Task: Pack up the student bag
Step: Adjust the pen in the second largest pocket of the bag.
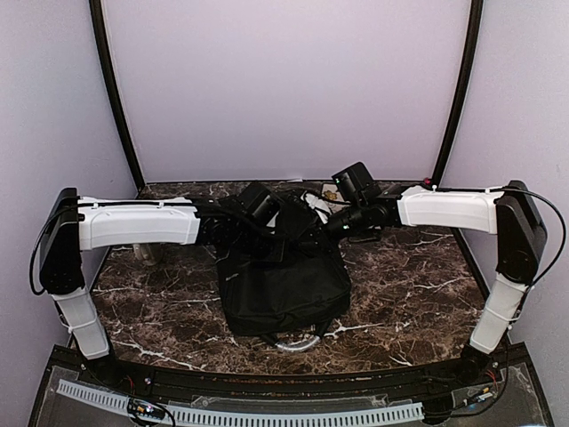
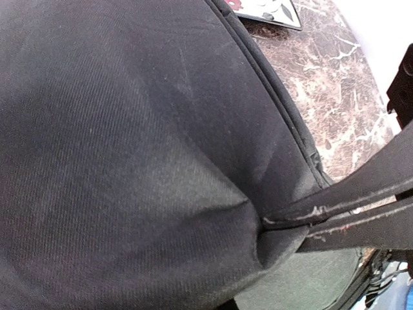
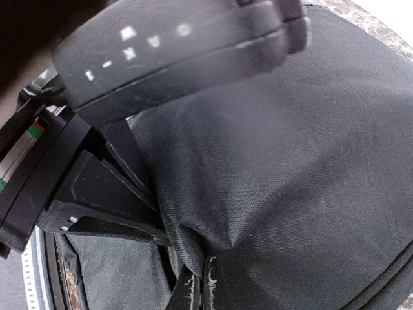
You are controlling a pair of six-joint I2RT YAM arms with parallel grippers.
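Note:
The student bag (image 1: 283,285) is a large black fabric bag lying in the middle of the marble table. Both grippers meet over its far top edge. My right gripper (image 1: 313,235) is shut on a fold of the bag's fabric (image 3: 271,168), its scratched fingertips (image 3: 216,284) closed together. In the right wrist view my left gripper (image 3: 162,239) comes in from the left and pinches the same fold. In the left wrist view black fabric (image 2: 129,142) fills the frame and hides my own fingers. The right gripper's fingers (image 2: 348,197) reach in from the right. Grey lining (image 2: 310,278) shows below them.
A curved carry handle (image 1: 295,342) lies at the bag's near edge. Small white and light-coloured items (image 1: 318,197) sit behind the bag near the back wall. A printed card (image 2: 271,10) lies on the table (image 2: 322,71) beside the bag. A pale object (image 1: 147,253) stands under the left arm.

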